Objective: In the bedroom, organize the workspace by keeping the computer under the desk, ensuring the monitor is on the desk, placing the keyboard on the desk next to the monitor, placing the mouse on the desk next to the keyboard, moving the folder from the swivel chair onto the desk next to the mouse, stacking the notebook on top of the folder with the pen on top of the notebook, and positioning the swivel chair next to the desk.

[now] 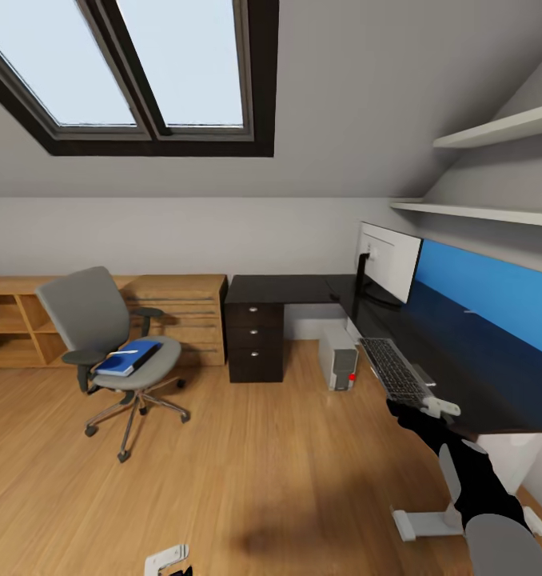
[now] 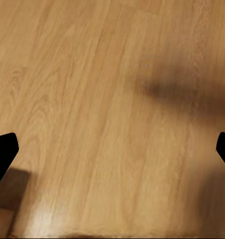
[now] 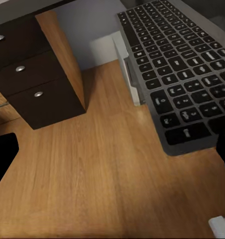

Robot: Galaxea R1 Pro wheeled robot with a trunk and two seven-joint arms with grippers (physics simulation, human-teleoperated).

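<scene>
Right hand [image 1: 440,406]: at the front edge of the surface [image 1: 463,376], right at the near end of the keyboard [image 1: 394,370]. Whether its fingers are spread or pinched on that end, I cannot tell; in the right wrist view a dark fingertip sits at each side of the frame, and the keyboard's corner juts out over the floor [image 1: 263,464].

Keyboard's long axis runs away from the hand, along the edge toward the monitor [image 1: 389,260] at the far end. Judgement: a push across that axis, inward, settles it.

Computer [image 1: 338,358] stands below, just beyond the keyboard.

Left hand [image 1: 169,560]: low over the floor, fingers apart, holding nothing, far from the surface.

Swivel chair [image 1: 103,344] well off beyond it, folder [image 1: 127,358] lying on its seat.
</scene>
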